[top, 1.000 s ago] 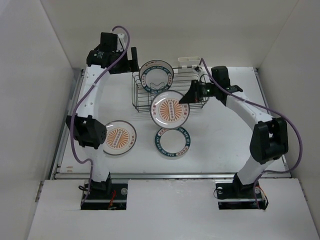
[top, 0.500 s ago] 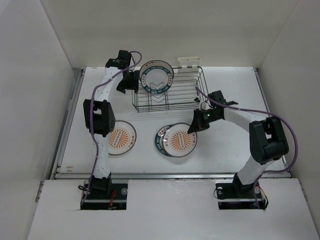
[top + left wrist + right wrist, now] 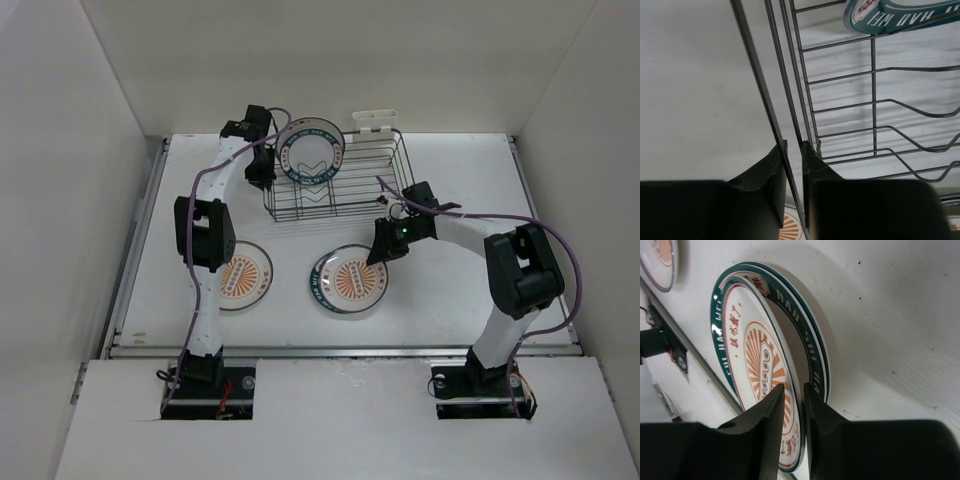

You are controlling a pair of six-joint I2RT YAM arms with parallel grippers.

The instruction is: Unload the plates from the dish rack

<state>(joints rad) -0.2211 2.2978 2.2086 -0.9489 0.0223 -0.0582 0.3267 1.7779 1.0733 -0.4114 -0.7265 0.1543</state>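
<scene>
- The dish rack [image 3: 350, 190] stands at the far middle of the table [image 3: 450, 180]. It holds two plates [image 3: 310, 152], upright in the dividers at its left end.
- A white caddy [image 3: 373, 121] hangs on its far side.
- The left arm reaches far forward. The left gripper [image 3: 262, 172] sits at the rack's left end, jaws nearly together astride the top rim wire. I cannot tell whether they pinch it.
- The right arm bends in from the right. The right gripper [image 3: 383, 250] sits low, its jaws narrowly apart astride the rim of the top sunburst plate [image 3: 352, 280]. Whether they grip it is unclear.
- That plate lies slightly offset on a green-lettered plate [image 3: 319, 287] in front of the rack.
- Another sunburst plate [image 3: 242, 276] lies flat to the left.
</scene>
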